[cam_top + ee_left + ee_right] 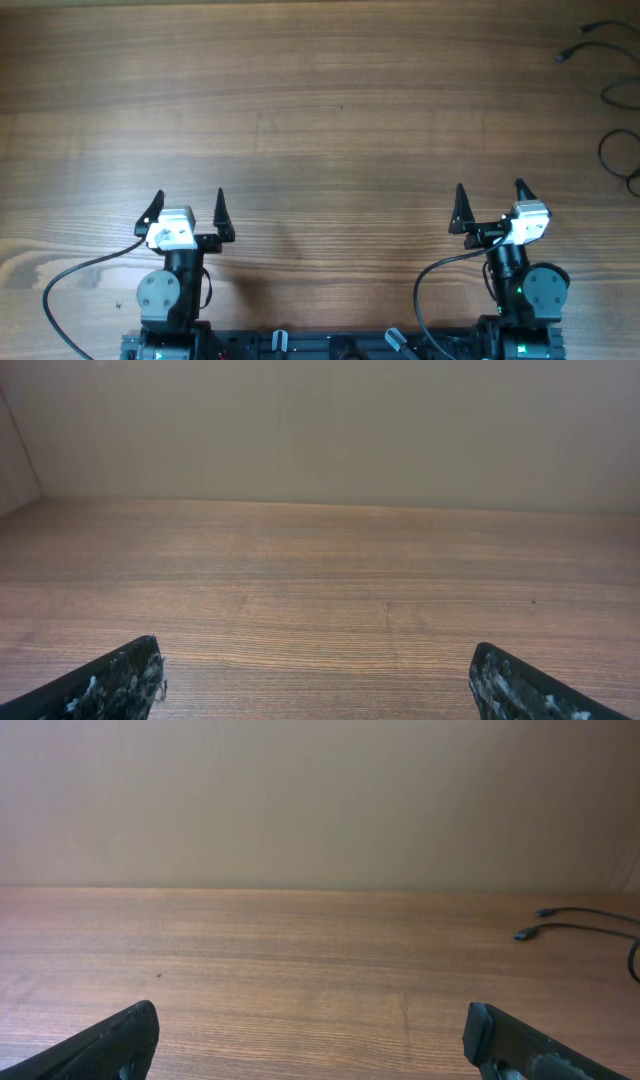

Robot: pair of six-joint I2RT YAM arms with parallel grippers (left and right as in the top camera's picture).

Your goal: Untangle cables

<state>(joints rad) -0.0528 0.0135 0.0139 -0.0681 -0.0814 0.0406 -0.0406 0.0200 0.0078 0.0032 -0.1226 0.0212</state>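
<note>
The left gripper (pixel 190 205) and right gripper (pixel 490 195) hover near the wooden table's (pixel 330 100) front edge, jaws spread wide, grasping nothing. Thin black cables (pixel 566 55) lie at the far right corner, well apart from both.

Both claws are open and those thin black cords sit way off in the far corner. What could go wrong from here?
The cables lie far right, partly out of the overhead view, so the left claw may struggle to reach them. They are thin and flat on the table; the right claw could miss or scrape wood. Tugging one loop might tighten the tangle.
</note>
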